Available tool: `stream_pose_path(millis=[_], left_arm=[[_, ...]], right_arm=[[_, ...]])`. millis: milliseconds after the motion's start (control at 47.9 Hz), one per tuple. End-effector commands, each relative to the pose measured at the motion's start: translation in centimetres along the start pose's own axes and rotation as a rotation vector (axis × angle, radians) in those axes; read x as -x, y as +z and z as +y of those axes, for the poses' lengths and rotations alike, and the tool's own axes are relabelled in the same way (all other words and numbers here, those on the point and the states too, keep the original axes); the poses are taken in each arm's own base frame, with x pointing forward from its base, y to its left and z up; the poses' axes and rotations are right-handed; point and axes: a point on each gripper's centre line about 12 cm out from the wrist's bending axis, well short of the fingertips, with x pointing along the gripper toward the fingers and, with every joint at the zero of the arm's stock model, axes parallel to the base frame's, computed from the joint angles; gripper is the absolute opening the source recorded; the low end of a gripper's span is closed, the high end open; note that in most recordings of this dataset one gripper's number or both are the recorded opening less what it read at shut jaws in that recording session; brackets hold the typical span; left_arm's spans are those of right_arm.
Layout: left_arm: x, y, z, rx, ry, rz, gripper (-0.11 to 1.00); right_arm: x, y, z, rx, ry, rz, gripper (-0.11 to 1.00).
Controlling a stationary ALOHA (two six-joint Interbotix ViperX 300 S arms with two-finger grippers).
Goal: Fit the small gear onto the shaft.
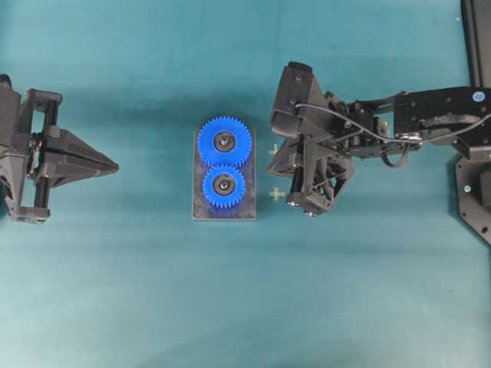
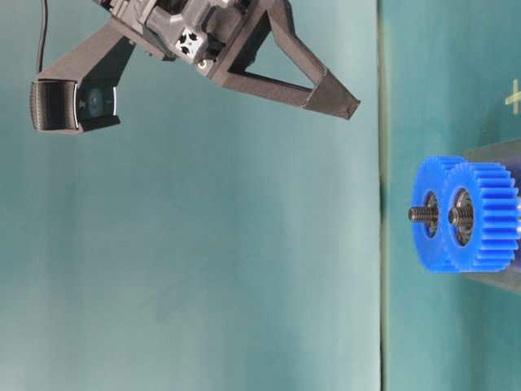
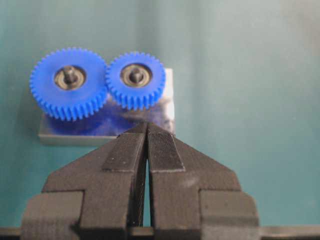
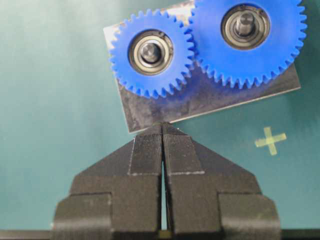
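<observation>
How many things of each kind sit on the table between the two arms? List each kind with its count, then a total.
Blue gears: 2, the small gear and the large gear
Metal pegs: 2, the shaft and the other peg
Grey plate: 1
Total: 5

The grey plate (image 1: 224, 211) is mostly hidden under the two gears in the overhead view; only its near strip and edges show. The shaft (image 4: 150, 51) shows only as a tip inside the hub of the small gear (image 4: 151, 53), its collar hidden. In the table-level view the right edge cuts off the plate, and the small gear largely covers the larger gear (image 2: 427, 213). The right arm (image 1: 437, 115) runs off the overhead view's right edge.
</observation>
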Motion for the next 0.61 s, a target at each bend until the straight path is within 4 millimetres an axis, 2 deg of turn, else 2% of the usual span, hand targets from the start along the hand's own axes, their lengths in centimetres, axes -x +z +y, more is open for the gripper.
stream_pose_path(millis=[0,585], left_arm=[[0.02,0.60,-0.02,-0.002,-0.001,-0.020,0.00],[0.06,0.65,-0.03,-0.002,-0.001,-0.023,0.00]], right_arm=[[0.35,0.62,0.34,0.009,0.010,-0.024,-0.01],[0.09,0.62,0.44,0.009,0.011,-0.019,-0.01]])
